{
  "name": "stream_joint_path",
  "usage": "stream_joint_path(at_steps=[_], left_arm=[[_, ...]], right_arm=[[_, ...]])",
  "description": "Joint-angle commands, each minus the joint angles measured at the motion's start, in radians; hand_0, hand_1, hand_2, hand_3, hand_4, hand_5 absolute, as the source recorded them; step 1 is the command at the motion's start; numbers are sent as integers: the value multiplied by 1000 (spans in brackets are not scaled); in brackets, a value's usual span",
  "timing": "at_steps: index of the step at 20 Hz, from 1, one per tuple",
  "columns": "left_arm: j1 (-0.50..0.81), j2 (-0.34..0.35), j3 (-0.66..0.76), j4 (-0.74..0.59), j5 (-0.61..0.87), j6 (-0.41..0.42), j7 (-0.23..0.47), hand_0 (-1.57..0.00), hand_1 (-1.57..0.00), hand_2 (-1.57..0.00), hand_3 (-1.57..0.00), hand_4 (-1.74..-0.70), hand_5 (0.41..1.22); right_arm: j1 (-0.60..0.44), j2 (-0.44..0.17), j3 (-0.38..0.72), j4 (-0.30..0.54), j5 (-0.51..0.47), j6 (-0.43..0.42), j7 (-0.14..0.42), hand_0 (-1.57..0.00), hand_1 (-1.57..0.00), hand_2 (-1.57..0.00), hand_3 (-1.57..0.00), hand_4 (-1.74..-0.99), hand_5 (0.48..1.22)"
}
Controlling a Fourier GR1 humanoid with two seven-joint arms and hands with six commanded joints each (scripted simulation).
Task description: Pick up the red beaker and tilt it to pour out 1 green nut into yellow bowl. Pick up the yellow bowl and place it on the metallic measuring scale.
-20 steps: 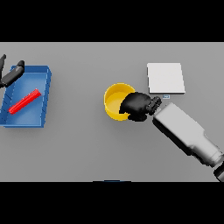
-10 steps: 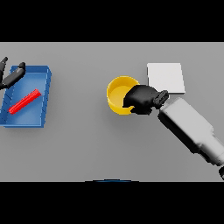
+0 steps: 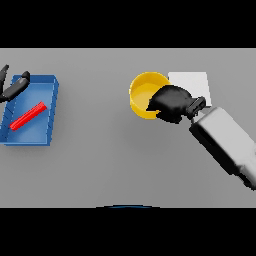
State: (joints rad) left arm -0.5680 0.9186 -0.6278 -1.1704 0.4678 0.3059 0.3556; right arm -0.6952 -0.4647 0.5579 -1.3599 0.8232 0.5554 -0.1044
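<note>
Right of centre we see the right robot hand (image 3: 172, 102) clamped on the yellow bowl's (image 3: 142, 92) rim, bowl just beside the scale (image 3: 192, 82); at far left, left robot hand (image 3: 12, 87), fingers apart, over the blue tray (image 3: 50, 112) on the counter (image 3: 100, 160).

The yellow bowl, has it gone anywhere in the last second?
Yes. The right hand, gripping the bowl at its rim, has carried it a little up the view and rightward, closer to the scale; they now appear to meet at the edge. The blue tray with the red beaker lying in it has not moved, and the left hand stays at the tray's far left corner.
</note>
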Motion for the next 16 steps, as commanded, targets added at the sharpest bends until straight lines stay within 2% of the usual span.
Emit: stream_joint_path(at_steps=[1, 6, 9, 13, 15, 16], left_arm=[[7, 6, 1, -5, 1, -1, -5, 1, 1, 1, 1, -721, 694], [2, 0, -1, -18, 4, 9, 16, 1, 1, 1, 1, -730, 719], [-12, 0, -5, -24, 2, 13, 51, 1, 1, 1, 1, -731, 724], [-6, 9, 6, -13, 12, 4, 44, 1, 1, 1, 1, -737, 738], [-1, 15, 0, -13, 5, 1, 51, 1, 1, 1, 1, -727, 734], [4, 18, -5, -23, 0, 6, 53, 1, 1, 1, 1, -722, 732]], right_arm=[[6, -18, -10, -11, 2, -4, -1, -1563, -1569, -1526, -1157, -1740, 1220], [-12, -45, -51, 54, 16, -66, -9, -1568, -1570, -1537, -1153, -1741, 1221], [-26, -57, -84, 140, 22, -113, -4, -1570, -1571, -1537, -1150, -1741, 1221], [-52, -69, -111, 259, 37, -183, -53, -1570, -1571, -1549, -1147, -1741, 1221], [-62, -63, -124, 321, 42, -204, -39, -1571, -1571, -1537, -1147, -1741, 1221], [-62, -65, -129, 352, 45, -220, -55, -1571, -1571, -1519, -1156, -1741, 1221]])
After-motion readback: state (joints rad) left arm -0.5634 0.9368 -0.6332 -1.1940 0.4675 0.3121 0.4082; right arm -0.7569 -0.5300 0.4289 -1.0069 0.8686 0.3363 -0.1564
